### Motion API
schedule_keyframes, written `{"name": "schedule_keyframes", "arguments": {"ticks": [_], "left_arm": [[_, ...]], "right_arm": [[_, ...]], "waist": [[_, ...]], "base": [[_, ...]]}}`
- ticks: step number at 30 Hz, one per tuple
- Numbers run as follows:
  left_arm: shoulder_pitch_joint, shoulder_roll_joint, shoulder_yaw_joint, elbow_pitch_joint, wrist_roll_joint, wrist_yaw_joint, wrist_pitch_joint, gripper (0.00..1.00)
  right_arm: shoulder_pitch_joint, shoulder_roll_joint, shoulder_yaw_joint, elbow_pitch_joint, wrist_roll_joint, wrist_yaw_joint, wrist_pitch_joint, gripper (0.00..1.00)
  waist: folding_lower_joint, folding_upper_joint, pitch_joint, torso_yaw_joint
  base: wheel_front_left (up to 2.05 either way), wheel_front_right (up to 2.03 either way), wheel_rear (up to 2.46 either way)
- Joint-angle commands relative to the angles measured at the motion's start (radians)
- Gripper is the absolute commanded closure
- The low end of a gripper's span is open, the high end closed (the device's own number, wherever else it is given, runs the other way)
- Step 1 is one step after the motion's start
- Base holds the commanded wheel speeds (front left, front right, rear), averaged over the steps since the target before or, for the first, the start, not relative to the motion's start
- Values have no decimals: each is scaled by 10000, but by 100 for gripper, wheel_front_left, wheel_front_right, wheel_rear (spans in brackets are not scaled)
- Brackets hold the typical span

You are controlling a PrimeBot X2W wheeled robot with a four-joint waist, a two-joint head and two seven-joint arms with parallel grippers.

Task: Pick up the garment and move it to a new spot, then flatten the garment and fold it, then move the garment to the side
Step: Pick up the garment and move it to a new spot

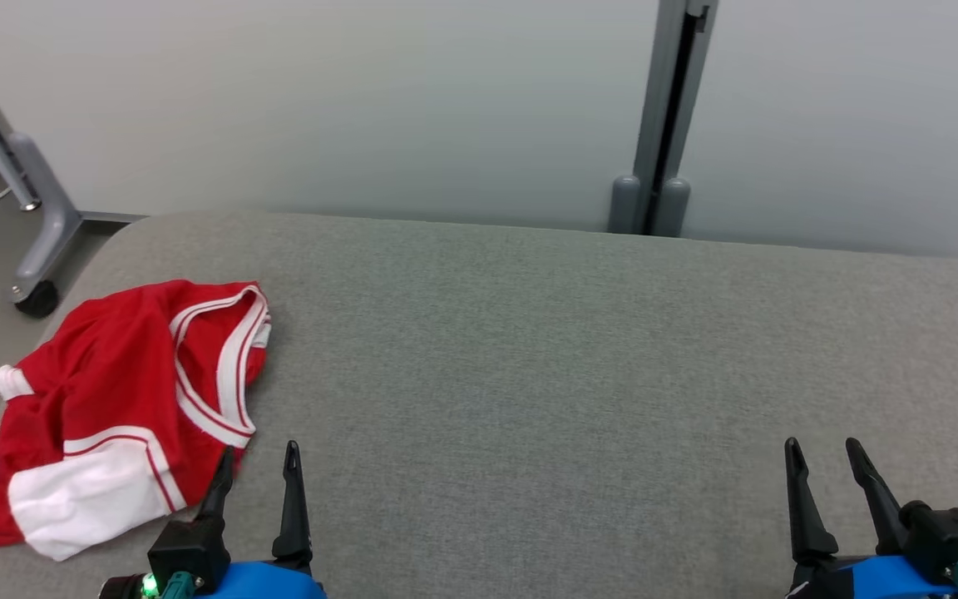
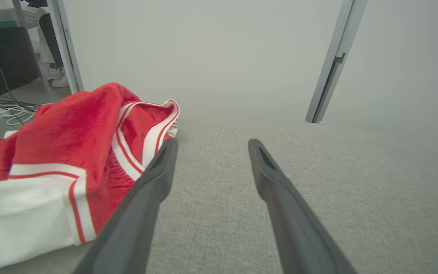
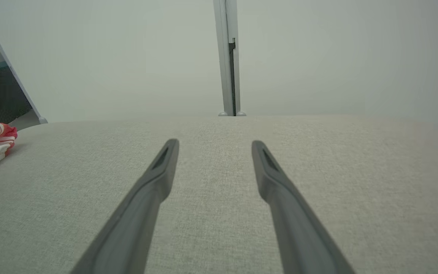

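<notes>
Lying crumpled at the near left of the grey padded surface point(image 1: 545, 358), the red and white garment point(image 1: 113, 399) reaches that surface's left edge. The left gripper point(image 1: 260, 451) sits just beside the garment's near right edge, fingers spread and holding nothing; contact is unclear. The right gripper point(image 1: 822, 443) sits well apart at the near right, likewise spread and empty.

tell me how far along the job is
Nothing looks done: the red garment lies crumpled at the left edge of the grey surface. Nothing is in hand: the left gripper, beside it, and the right gripper are open and empty. Left: pick up, move, flatten, fold, set aside.
</notes>
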Motion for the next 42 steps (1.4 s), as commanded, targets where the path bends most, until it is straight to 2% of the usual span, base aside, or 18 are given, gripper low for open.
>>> {"name": "schedule_keyframes", "arguments": {"ticks": [1, 14, 23, 33, 42], "left_arm": [[-112, 65, -21, -13, -17, 17, -46, 0], [11, 232, -69, -108, -51, 109, -15, 0], [51, 308, -45, -244, -157, 181, 0, 0], [172, 365, 40, -449, -269, 365, -14, 0], [-98, 414, -17, -514, -431, 252, -4, 0]], "right_arm": [[94, -49, 29, 31, -88, 2, -38, 0], [64, -48, -29, 114, -243, 1, -38, 0], [-72, -51, 30, 131, -133, 1, -38, 0], [-329, -49, 114, 255, -138, 1, -38, 0], [-191, -48, -1, 363, 28, 1, -38, 0]], "waist": [[0, 0, 139, 409], [0, 0, 149, 2614], [0, 0, 298, 3760], [0, 0, 457, 3958], [0, 0, 463, 3719]], "base": [[0, 0, 0], [0, 0, 0], [0, 0, 0], [0, 0, 0], [0, 0, 0]]}}
